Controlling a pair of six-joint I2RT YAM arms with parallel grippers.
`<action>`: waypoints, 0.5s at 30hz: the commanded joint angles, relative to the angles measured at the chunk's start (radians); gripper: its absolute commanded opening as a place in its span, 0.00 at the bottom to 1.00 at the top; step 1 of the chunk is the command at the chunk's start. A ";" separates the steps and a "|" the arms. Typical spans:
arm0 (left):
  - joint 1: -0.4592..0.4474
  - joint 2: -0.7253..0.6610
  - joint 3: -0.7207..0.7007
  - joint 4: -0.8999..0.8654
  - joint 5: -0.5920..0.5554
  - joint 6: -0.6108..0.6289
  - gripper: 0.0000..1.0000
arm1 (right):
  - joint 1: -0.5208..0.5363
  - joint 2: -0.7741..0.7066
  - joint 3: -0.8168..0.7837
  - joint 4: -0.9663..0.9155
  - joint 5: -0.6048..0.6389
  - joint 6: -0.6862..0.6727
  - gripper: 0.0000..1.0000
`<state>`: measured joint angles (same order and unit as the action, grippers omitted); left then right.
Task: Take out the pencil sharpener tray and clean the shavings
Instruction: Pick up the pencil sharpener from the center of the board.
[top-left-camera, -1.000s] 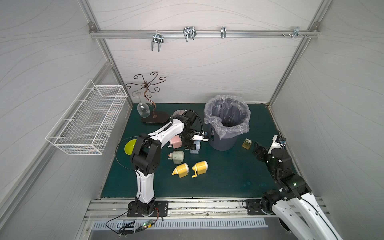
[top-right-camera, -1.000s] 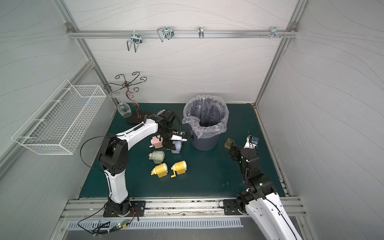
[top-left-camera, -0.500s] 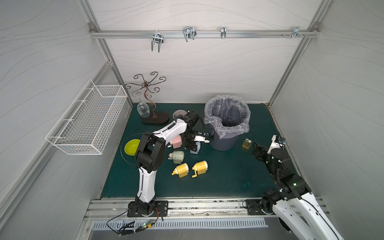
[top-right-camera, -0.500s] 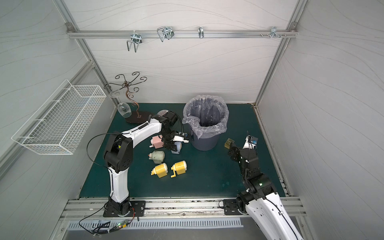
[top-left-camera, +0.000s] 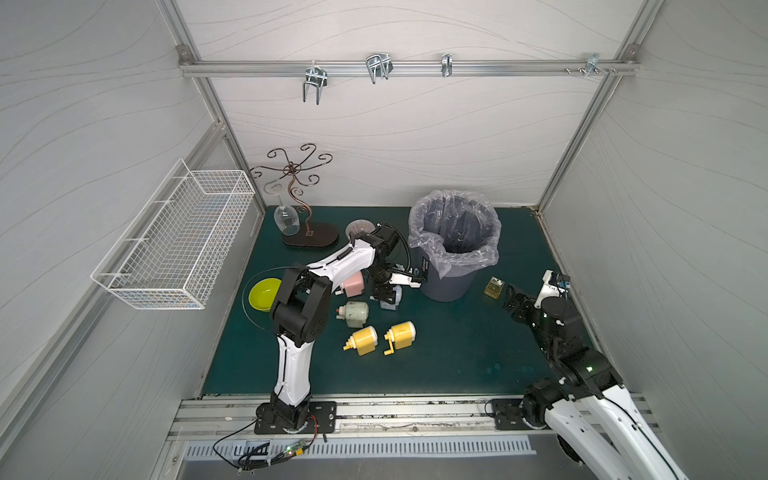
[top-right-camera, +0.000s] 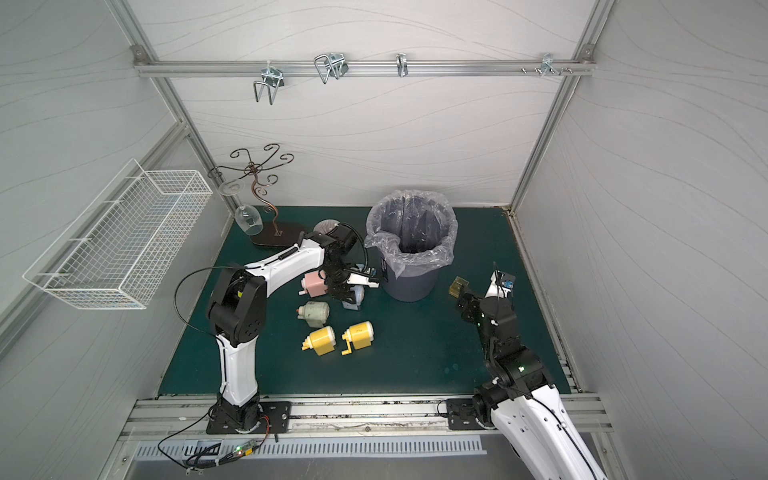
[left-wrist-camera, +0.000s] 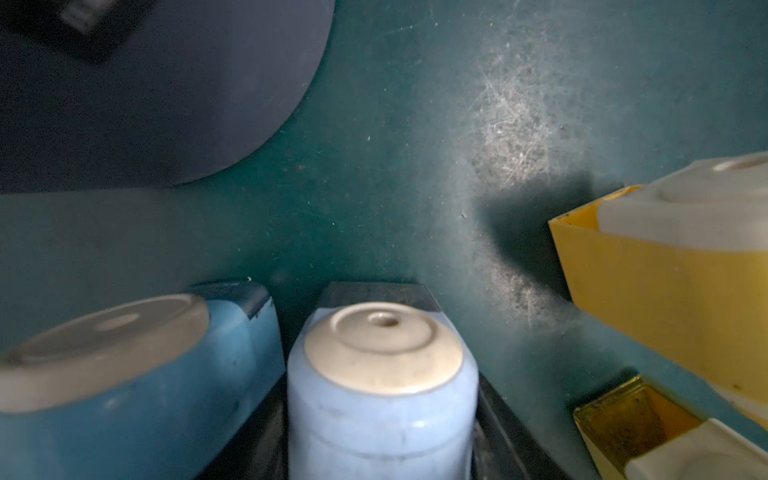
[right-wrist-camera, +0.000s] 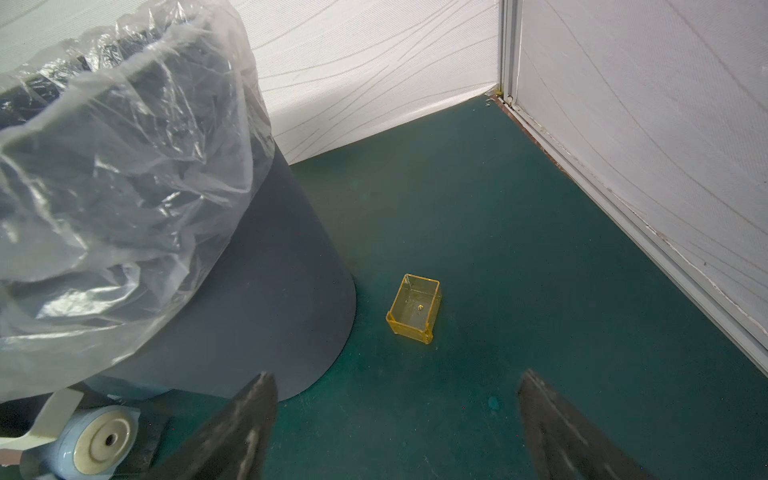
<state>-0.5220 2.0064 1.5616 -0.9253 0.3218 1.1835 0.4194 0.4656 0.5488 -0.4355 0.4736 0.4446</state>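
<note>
Wire basket (top-left-camera: 174, 245) mounted high; wineglass (top-left-camera: 286, 220) hangs inverted from stand (top-left-camera: 309, 240).

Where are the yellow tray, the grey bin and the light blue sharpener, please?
yellow tray (right-wrist-camera: 412, 306): right wrist view, on its clear floor.
grey bin (right-wrist-camera: 270, 291): right wrist view, on its outer wall.
light blue sharpener (left-wrist-camera: 382, 424): left wrist view, on its blue body.
</note>
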 joint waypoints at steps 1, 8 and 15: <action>-0.013 0.038 -0.064 -0.006 -0.012 0.039 0.61 | 0.007 -0.008 -0.006 0.004 0.006 -0.005 0.92; -0.015 0.036 -0.087 0.034 -0.032 0.019 0.75 | 0.009 -0.008 -0.007 0.002 0.004 -0.004 0.92; -0.015 0.041 -0.074 0.037 -0.035 0.009 0.60 | 0.009 -0.010 -0.009 0.000 0.003 -0.003 0.92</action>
<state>-0.5320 2.0323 1.4689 -0.8768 0.2832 1.1713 0.4217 0.4656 0.5484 -0.4358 0.4728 0.4446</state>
